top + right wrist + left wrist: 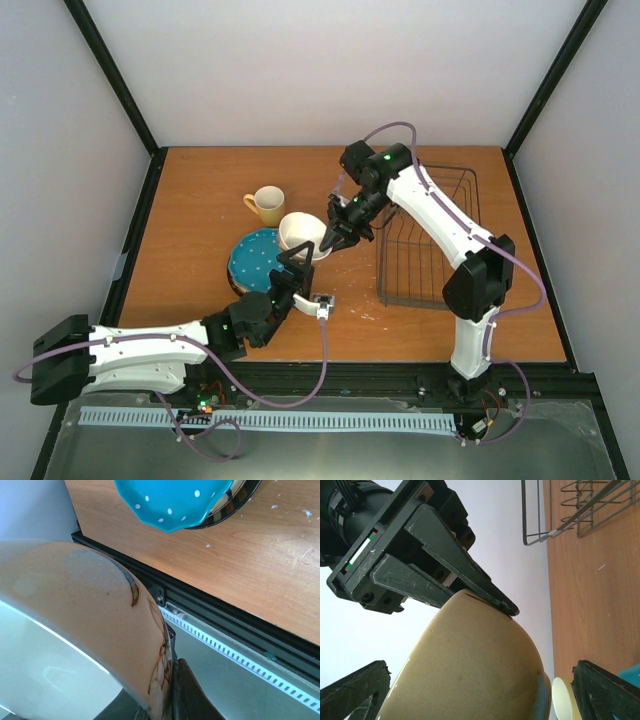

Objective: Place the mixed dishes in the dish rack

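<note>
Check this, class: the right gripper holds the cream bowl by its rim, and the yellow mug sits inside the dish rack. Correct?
No. The top view shows the yellow mug standing on the table, outside the dish rack. The right gripper does hold the cream bowl by its rim.

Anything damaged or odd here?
The cream bowl, pinched at its rim by the right gripper, shows a dark curved line and brownish crackle marks beside the finger: crack or glaze, cannot tell. White specks dot the table.
</note>
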